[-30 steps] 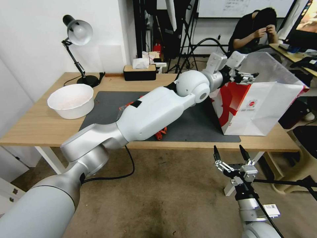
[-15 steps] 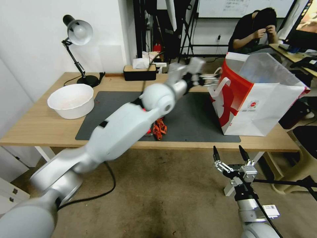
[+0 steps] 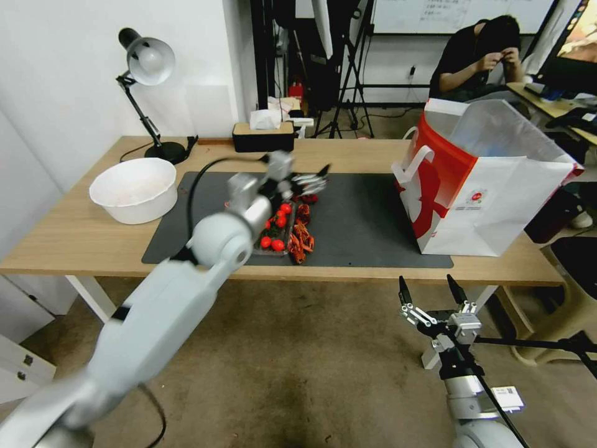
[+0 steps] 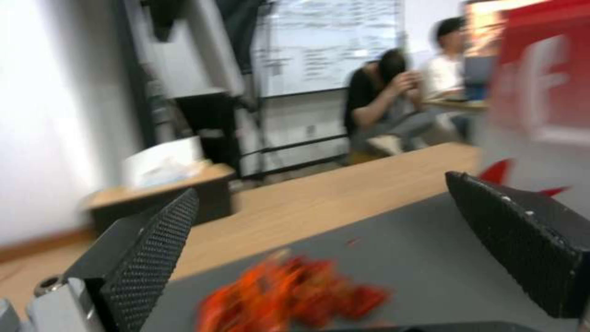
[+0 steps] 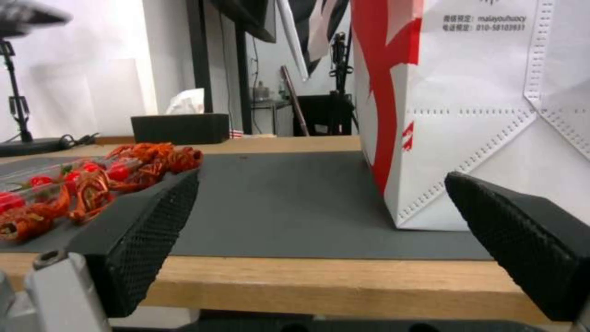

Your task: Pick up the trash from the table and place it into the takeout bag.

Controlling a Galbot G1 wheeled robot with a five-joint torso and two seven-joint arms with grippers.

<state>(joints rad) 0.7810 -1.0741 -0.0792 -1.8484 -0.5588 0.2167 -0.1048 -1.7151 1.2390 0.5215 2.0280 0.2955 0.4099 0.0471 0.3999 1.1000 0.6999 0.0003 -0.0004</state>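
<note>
Over the middle of the grey mat [image 3: 360,224], the left tool [image 3: 311,180] hangs with its fingers spread apart and nothing between them. Just below it, toward seven o'clock, lies a clear tray [image 3: 273,239] holding small red tomatoes [image 3: 277,231], with a heap of red crayfish shells [image 3: 301,233] pressed against its right side; nothing else sits between the tool and that pile. Toward three o'clock from the tool, well apart, the takeout bag [image 3: 491,205] stands upright on the mat's right end, mouth open; what is inside I cannot make out. Out at nine o'clock a white bowl [image 3: 134,190] rests on the bare wood of the worktop [image 3: 74,239], with a desk lamp [image 3: 146,68] behind it and a black tissue box [image 3: 263,137] toward ten o'clock. The right tool [image 3: 433,292] waits below the worktop's front edge, fingers wide apart, holding nothing.
</note>
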